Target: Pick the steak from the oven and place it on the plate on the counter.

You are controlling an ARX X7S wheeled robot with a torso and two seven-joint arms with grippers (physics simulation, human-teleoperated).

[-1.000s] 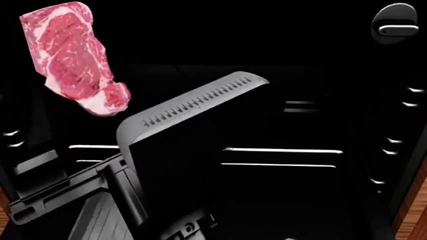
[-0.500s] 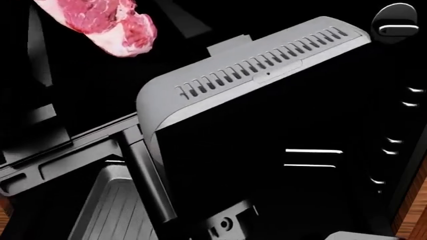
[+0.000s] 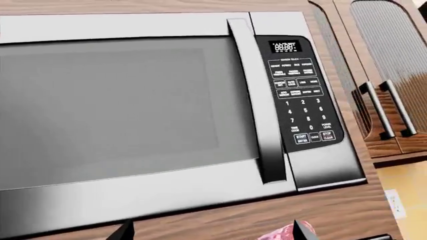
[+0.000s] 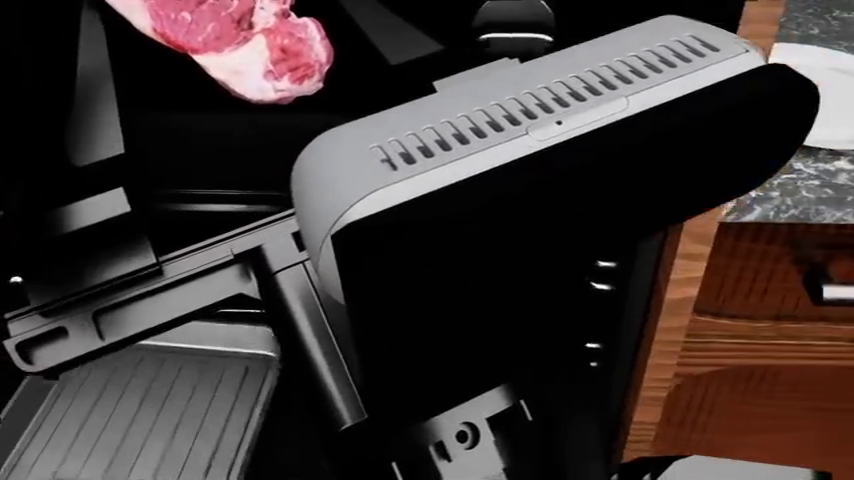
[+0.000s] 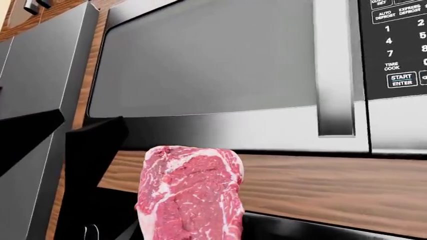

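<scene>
right wrist view | steak (image 5: 190, 192) held upright in right hand | plate (image 4: 807, 75) well apart

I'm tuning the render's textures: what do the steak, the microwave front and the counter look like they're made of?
Steak: raw meat, matte pink-red with whitish marbling and a fat edge. Microwave front: probably brushed stainless steel, going by its grey satin sheen, with a glossy black keypad. Counter: seemingly polished dark marble, mottled grey-white veins on black.
</scene>
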